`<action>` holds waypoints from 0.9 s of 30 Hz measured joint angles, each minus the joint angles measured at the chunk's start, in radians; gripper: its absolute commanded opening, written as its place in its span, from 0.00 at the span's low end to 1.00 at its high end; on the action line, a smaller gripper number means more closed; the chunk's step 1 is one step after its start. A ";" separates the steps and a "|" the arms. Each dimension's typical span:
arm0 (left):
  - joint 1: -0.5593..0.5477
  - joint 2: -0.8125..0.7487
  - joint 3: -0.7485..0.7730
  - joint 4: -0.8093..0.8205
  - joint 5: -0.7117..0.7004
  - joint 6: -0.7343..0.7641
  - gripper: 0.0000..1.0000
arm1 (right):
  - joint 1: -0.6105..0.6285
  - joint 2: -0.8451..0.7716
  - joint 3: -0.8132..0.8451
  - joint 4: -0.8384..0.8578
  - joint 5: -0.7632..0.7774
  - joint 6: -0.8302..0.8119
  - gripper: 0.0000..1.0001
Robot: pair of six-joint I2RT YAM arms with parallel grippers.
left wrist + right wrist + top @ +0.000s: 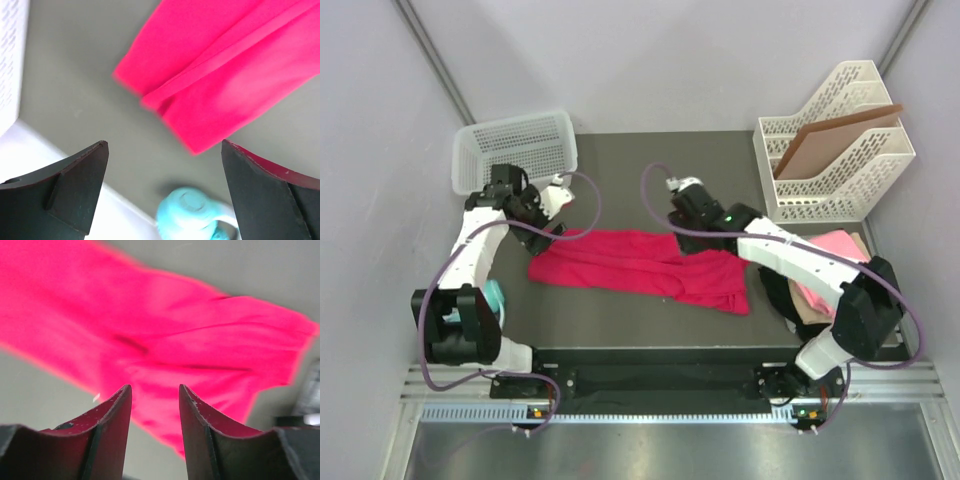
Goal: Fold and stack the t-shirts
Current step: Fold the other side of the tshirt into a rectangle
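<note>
Crimson-pink t-shirt [620,262]: soft cloth, creased long strip

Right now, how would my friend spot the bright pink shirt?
Find the dark table. The crimson-pink t-shirt lies stretched across its middle. The other shirts are piled at the right edge, pale or black; only this one is vivid and lies alone.

Soft matt crimson-pink cloth t-shirt [640,262], smooth matt dark grey table [620,170], white perforated plastic basket [515,150], white slotted plastic file rack [830,200], matt brown board [835,138]
</note>
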 measured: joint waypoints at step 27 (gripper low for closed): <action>-0.042 0.175 -0.114 -0.004 0.069 -0.103 0.97 | 0.227 0.228 -0.069 0.140 0.147 -0.125 0.43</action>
